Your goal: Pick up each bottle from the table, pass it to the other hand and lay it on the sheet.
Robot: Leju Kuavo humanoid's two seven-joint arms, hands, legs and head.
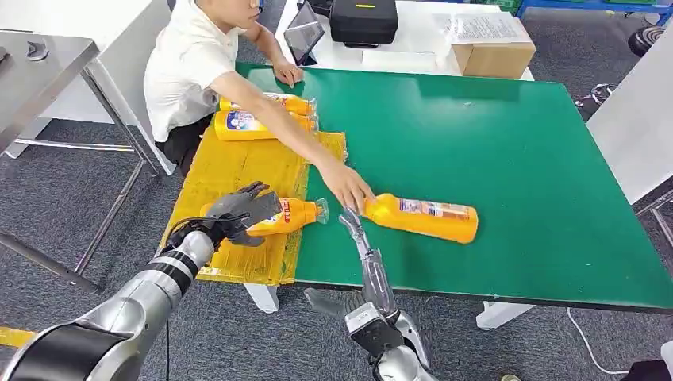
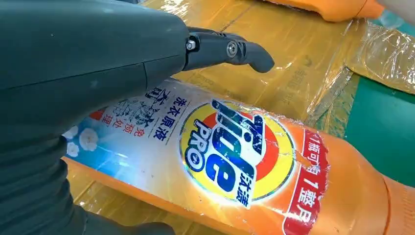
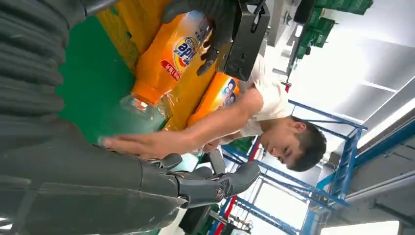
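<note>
Nearest you, your right hand [image 1: 361, 238] reaches over the near edge of the green table [image 1: 516, 151], fingers loosely apart and holding nothing; its fingertips sit just short of the neck of the bottle on the table [image 1: 424, 217]. That orange bottle lies on its side on the green surface, well to the right of the yellow sheet [image 1: 238, 171]. A person's hand [image 1: 347, 186] rests on its neck end, the arm stretched across the sheet from the far-left corner of the table.

Your left hand [image 1: 238, 213] sits on the near part of the sheet, its fingers open over a bottle [image 1: 290, 214], which lies on its side on the sheet with its cap pointing toward the green surface.

At the sheet's far end, two more bottles [image 1: 266, 119] lie side by side.
</note>
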